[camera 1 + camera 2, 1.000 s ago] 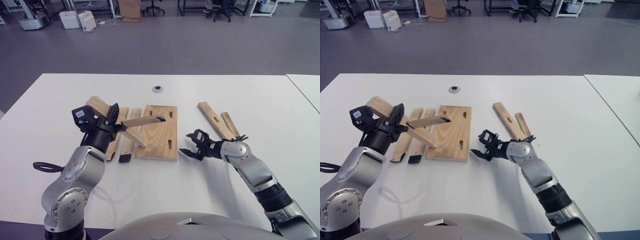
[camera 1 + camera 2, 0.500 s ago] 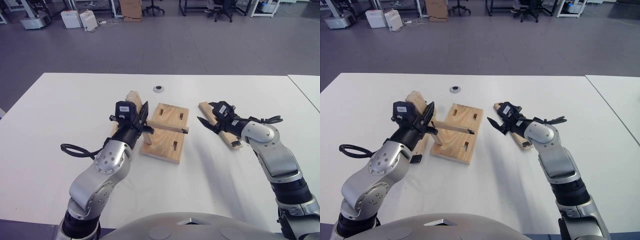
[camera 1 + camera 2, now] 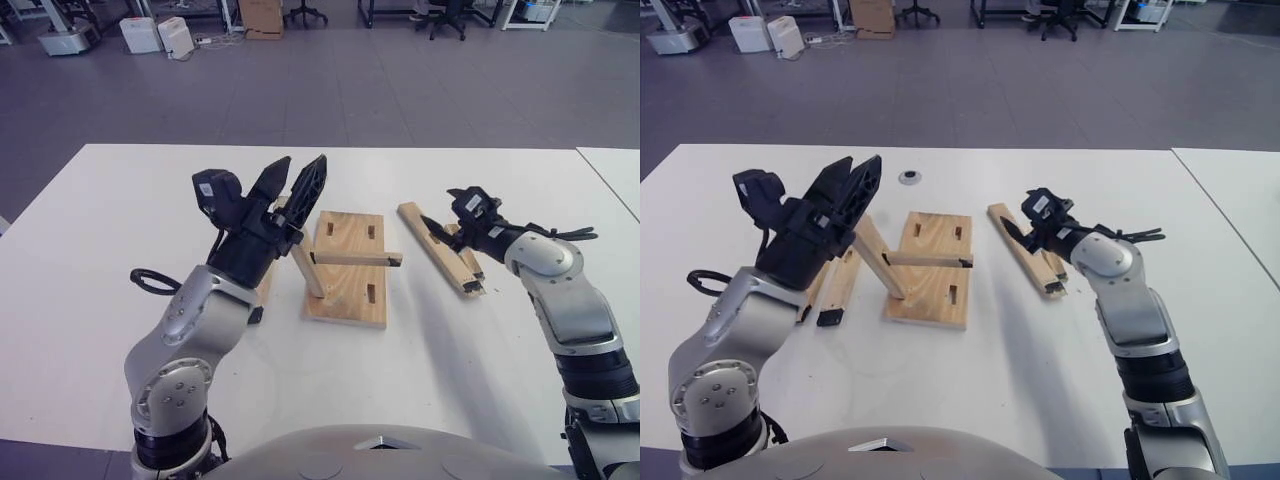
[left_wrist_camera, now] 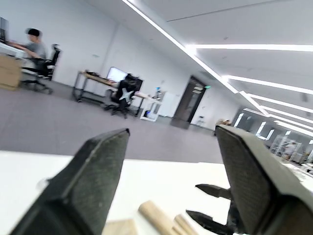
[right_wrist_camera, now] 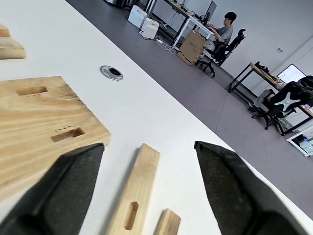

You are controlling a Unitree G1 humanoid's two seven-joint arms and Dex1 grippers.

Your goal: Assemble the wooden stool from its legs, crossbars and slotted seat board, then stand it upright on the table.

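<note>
The slotted seat board (image 3: 350, 292) lies flat mid-table. A leg (image 3: 308, 275) leans up from it, with a crossbar (image 3: 355, 258) sticking out sideways over the board. My left gripper (image 3: 300, 165) is open and raised just above that leg's top, holding nothing; its fingers (image 4: 244, 176) point out toward the room. My right gripper (image 3: 432, 226) is open over the far end of a loose slotted leg (image 5: 134, 196) to the right of the board, with a short crossbar (image 5: 166, 223) beside it.
Two more wooden pieces (image 3: 838, 282) lie left of the board, partly behind my left arm. A round grommet (image 3: 908, 177) sits in the table behind the board. The table's front and far right are bare white surface (image 3: 430, 370).
My left gripper has opened, let go of the leg and risen above it. The board with the leaning leg has slid slightly right. My right gripper has shifted a little right along the loose leg.
</note>
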